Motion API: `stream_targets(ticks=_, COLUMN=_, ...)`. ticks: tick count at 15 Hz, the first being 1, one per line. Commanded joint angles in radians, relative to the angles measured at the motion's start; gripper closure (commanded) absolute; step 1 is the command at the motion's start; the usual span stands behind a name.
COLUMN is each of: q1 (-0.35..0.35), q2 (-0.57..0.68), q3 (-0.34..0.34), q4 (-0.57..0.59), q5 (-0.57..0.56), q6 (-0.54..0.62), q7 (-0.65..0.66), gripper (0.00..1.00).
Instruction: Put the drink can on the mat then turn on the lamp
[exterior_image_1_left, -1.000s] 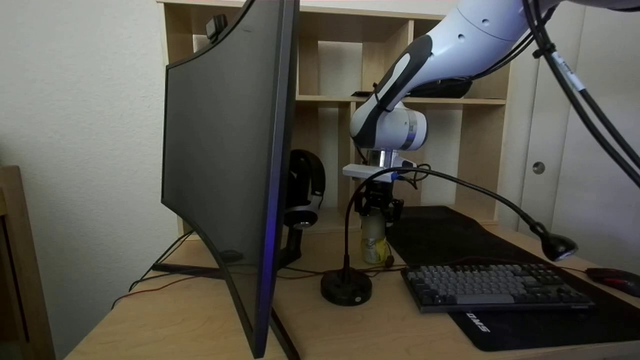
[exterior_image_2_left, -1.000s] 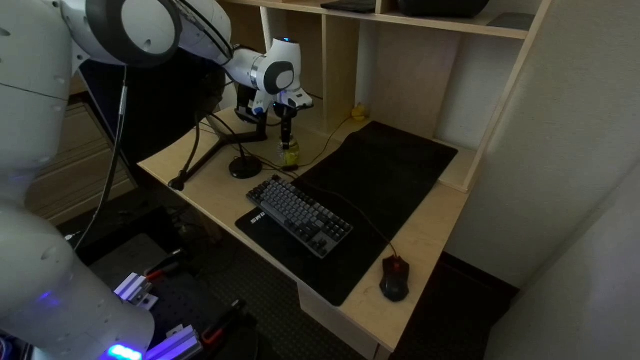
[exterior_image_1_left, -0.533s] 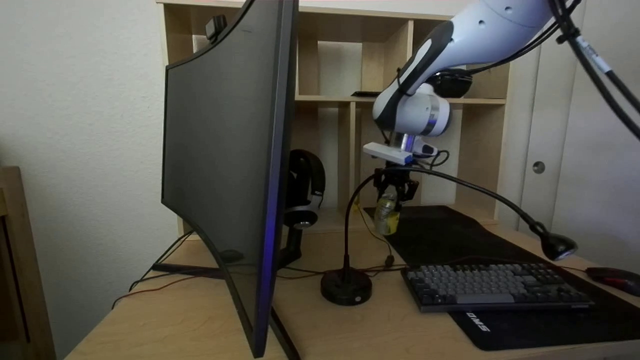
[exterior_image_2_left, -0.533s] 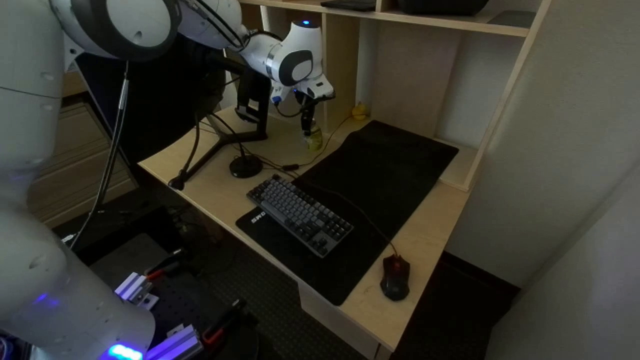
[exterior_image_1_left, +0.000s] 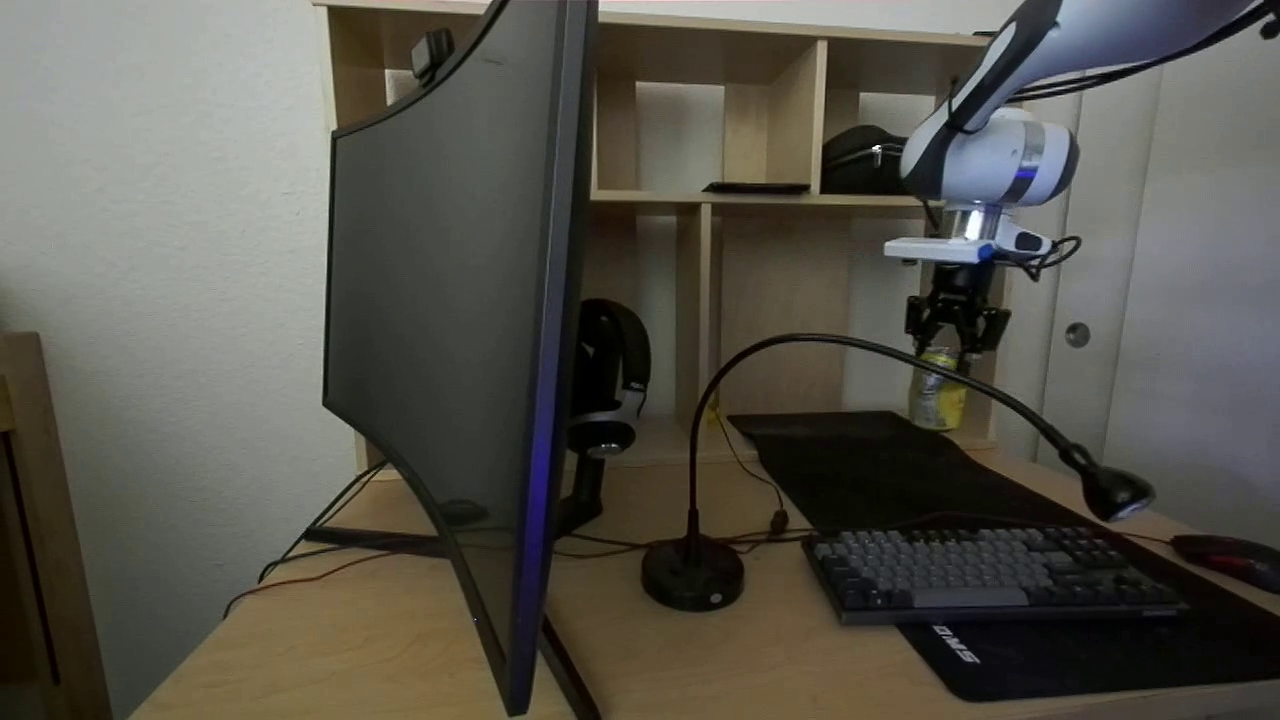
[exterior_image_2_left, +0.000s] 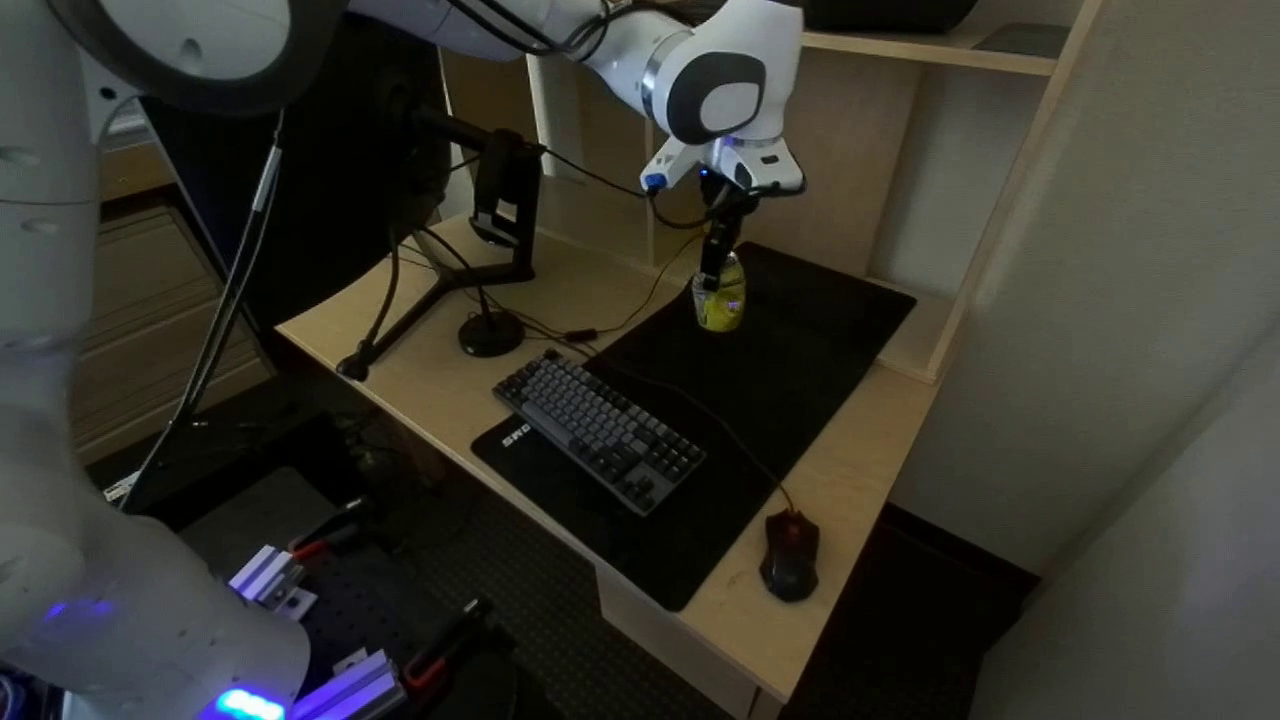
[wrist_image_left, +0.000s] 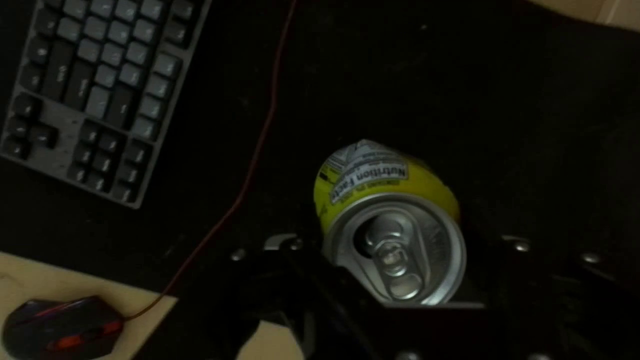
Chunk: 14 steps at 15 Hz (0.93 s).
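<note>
Wooden desk (exterior_image_2_left: 880, 430) partly covered by black desk mat (exterior_image_2_left: 810, 310). In an exterior view, gooseneck lamp (exterior_image_2_left: 489, 335) seen toward mat's 10 o'clock. Robotiq gripper (exterior_image_2_left: 716, 274) clamped around yellow-green drink can (exterior_image_2_left: 722, 312), held above mat, at lamp's 3 o'clock.

Lamp (exterior_image_2_left: 491, 333) left of mat (exterior_image_2_left: 815, 325) in an exterior view, keyboard (exterior_image_2_left: 600, 430) on mat's near part, mouse (exterior_image_2_left: 790, 560) at right, drink can (exterior_image_2_left: 721, 305) over mat, far side of keyboard
</note>
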Motion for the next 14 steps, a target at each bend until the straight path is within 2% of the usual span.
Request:
stream_targets(ticks=1, q1=-0.02, q2=0.011, q3=-0.014, q4=0.018, q5=0.009, q6=-0.032, q7=0.001, gripper=0.33)
stream_targets(ticks=3, q1=-0.055, q2=0.035, q3=-0.022, q4=0.047, q5=0.025, q6=-0.063, q7=0.0, gripper=0.33)
stream_targets(ticks=4, q1=-0.062, q2=0.044, q3=-0.023, q4=0.055, q5=0.028, q6=-0.066, q7=0.0, gripper=0.58)
stream_targets(ticks=7, q1=-0.057, q2=0.143, q3=-0.033, q4=0.138, q5=0.034, q6=0.002, q7=0.086, gripper=0.58)
stream_targets(ticks=10, q1=-0.069, q2=0.269, q3=-0.047, q4=0.275, q5=0.026, q6=0.062, q7=0.19, gripper=0.58)
stream_targets(ticks=13, q1=-0.092, q2=0.401, q3=-0.052, q4=0.436, q5=0.032, q6=0.057, q7=0.298, gripper=0.58)
stream_targets(ticks=14, q1=-0.079, q2=0.304, q3=-0.043, q4=0.299, q5=0.014, q6=0.074, q7=0.247, gripper=0.58)
